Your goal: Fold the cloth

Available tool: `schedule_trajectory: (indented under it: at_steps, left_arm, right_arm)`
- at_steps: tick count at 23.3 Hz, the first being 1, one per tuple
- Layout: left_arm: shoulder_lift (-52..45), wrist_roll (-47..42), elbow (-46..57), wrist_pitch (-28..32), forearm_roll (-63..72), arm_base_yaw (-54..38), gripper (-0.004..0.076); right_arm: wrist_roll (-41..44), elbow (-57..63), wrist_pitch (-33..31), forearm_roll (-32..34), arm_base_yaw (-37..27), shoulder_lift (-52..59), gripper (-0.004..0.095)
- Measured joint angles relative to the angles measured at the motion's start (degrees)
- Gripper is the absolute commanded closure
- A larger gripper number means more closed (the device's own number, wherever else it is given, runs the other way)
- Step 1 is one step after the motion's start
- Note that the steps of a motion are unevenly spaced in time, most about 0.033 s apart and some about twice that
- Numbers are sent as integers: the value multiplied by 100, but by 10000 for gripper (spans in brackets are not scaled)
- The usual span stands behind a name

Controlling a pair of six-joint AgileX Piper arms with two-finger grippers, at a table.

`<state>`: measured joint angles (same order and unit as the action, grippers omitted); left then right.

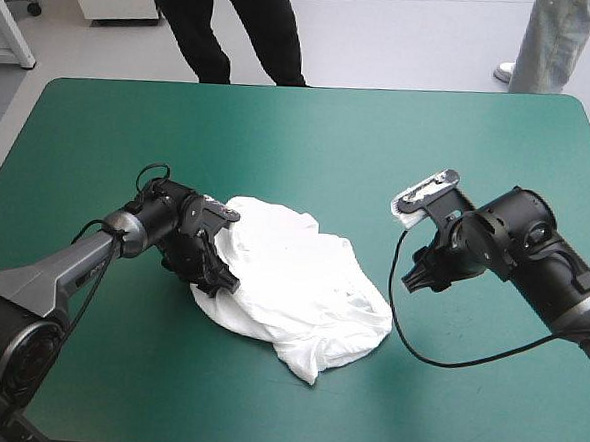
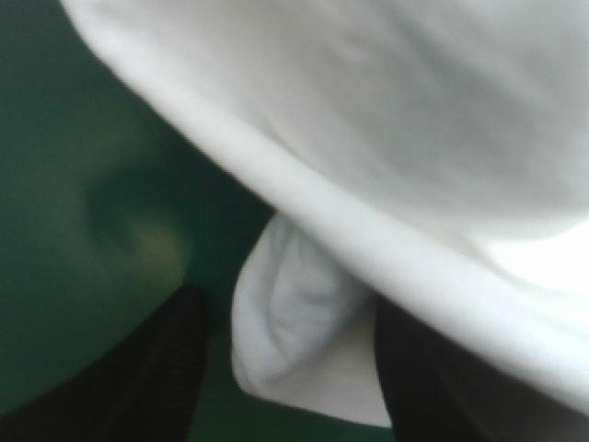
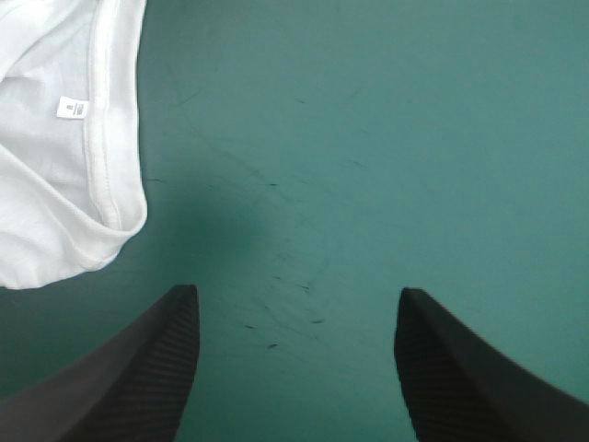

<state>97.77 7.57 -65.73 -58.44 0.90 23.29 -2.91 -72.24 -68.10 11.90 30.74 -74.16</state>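
Teal-green cover (image 1: 310,132) carries the T-shirt (image 1: 296,281), a crumpled heap at mid-table. Left gripper (image 1: 217,274) sits at the heap's left edge, fingers (image 2: 166,368) spread, with a fold of cloth between them that is not yet pinched. Recommendation: close on that single fold only, low to the cover, before any lift, so the layers do not bunch. Right gripper (image 1: 420,279) hangs released over bare cover, just beside the hem (image 3: 115,184) and label (image 3: 72,108). It should take the edge there, squarely.
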Motion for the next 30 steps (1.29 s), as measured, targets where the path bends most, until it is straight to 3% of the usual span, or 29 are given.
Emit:
schedule_trajectory:
  at_steps: [3,4,16,20,26,30]
  left_arm:
    - [53,8,-24,-57,200,0,719]
    - [80,8,-34,-47,270,0,731]
    - [125,8,-67,-88,273,0,731]
    - [128,8,-67,-76,273,0,731]
    - [128,8,-67,-74,262,0,731]
    - [132,8,-67,-70,248,0,731]
  right_arm:
    - [-144,554,641,-339,0,0,327]
    - [-161,813,879,-471,0,-35,327]
    - [-892,1352,1651,-1525,105,-1441,360]
    - [-937,1352,1820,-1518,498,-1728,521]
    - [-758,1208,1735,-1411,617,-2064,908]
    - [-736,1115,1637,-1436,626,-2138,925]
